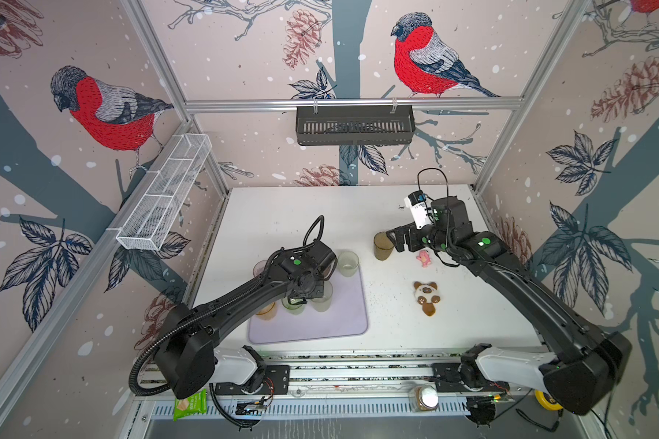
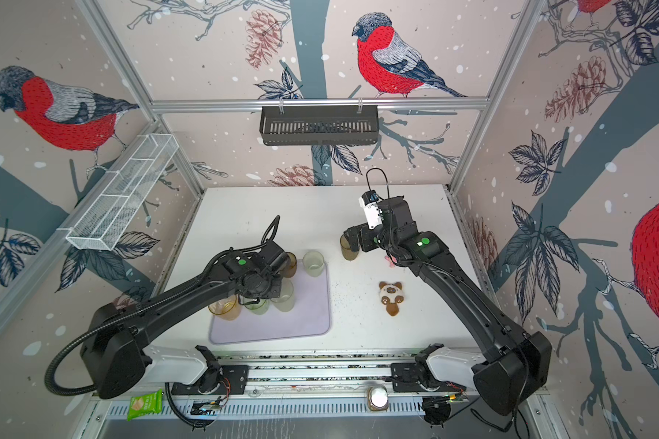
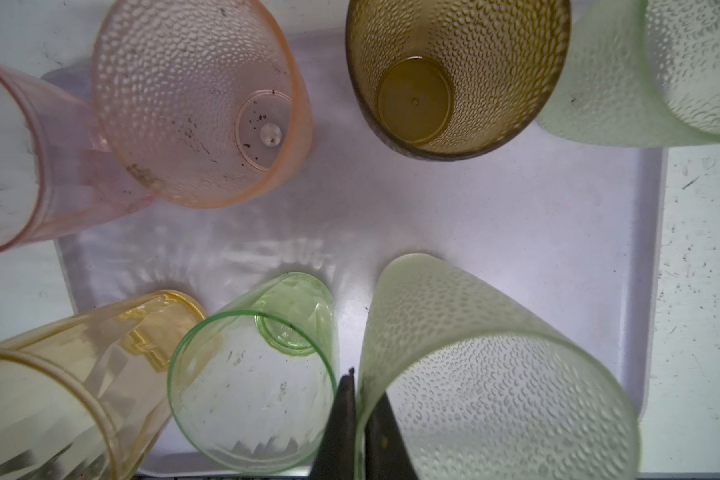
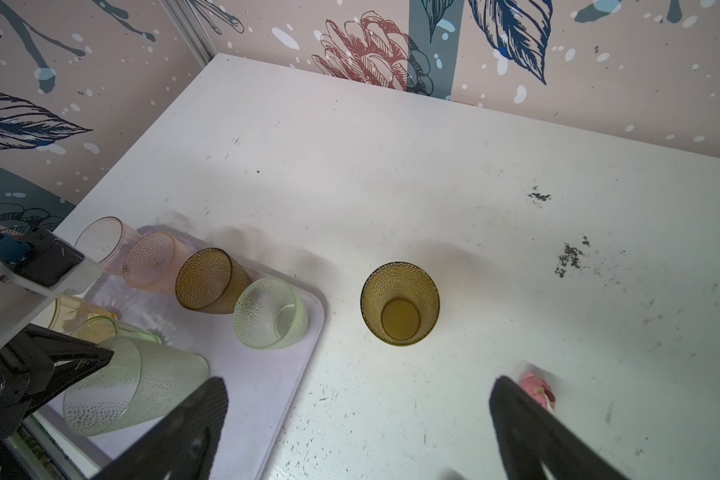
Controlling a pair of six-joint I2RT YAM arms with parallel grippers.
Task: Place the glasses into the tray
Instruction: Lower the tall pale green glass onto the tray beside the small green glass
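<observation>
The brown glass (image 4: 400, 309) stands on the table (image 4: 391, 166), near the tray (image 4: 267, 395) (the others crowd it). The right gripper (image 4: 360, 384) gapes empty short of it; a low sweep could topple it. The left gripper (image 3: 362, 424) pinches the wall of the frosted glass (image 3: 495, 374).

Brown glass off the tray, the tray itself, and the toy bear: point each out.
brown glass (image 4: 400, 308), right wrist view, inner base
tray (image 1: 335, 323), a top view, bare floor
toy bear (image 1: 426, 293), a top view, face
</observation>
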